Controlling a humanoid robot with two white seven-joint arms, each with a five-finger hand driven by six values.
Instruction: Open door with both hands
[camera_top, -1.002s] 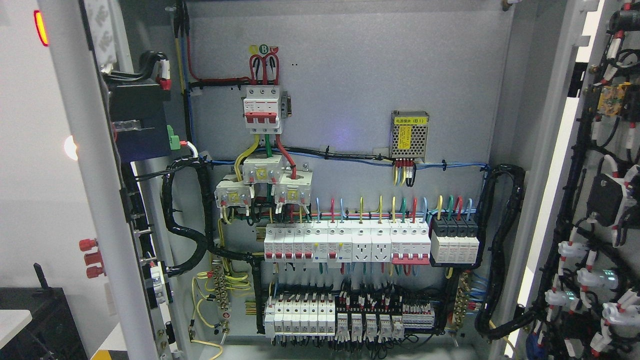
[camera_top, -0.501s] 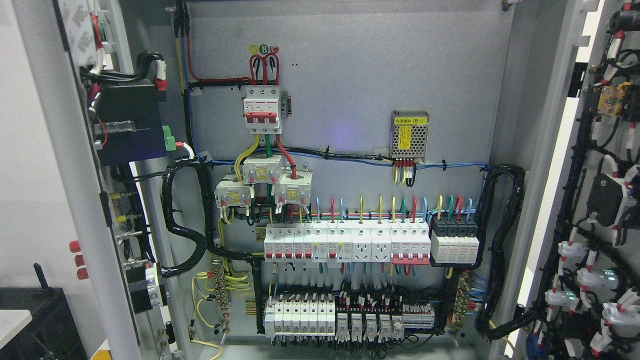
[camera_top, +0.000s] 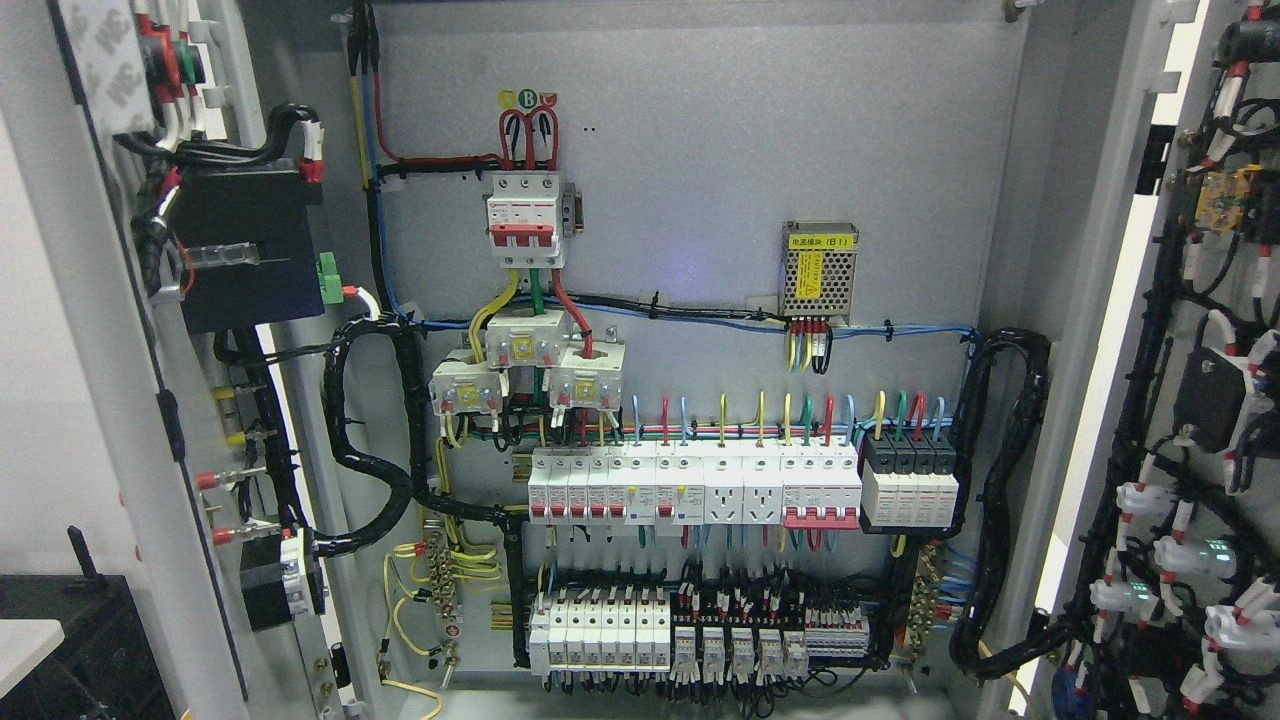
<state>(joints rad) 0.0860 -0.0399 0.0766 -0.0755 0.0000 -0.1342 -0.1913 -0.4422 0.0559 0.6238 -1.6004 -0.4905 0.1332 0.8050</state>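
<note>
A grey electrical cabinet stands open in the head view. Its left door (camera_top: 120, 420) is swung out at the picture's left, its inner face showing a black box (camera_top: 245, 250) and wiring. Its right door (camera_top: 1200, 380) is swung out at the right edge, its inner face covered with black cables and white connectors. Between them the back panel (camera_top: 700, 150) shows. Neither of my hands nor arms shows in the frame.
Inside are a red-and-white main breaker (camera_top: 523, 220), a row of white breakers (camera_top: 690, 485), a lower terminal row (camera_top: 670, 635) and a small metal power supply (camera_top: 820, 268). Black cable bundles (camera_top: 370, 460) loop at both sides. A black case (camera_top: 80, 640) stands at lower left.
The left door has swung further outward to the left, showing more of its inner face and wiring. The right door and the cabinet's inside have not moved.
</note>
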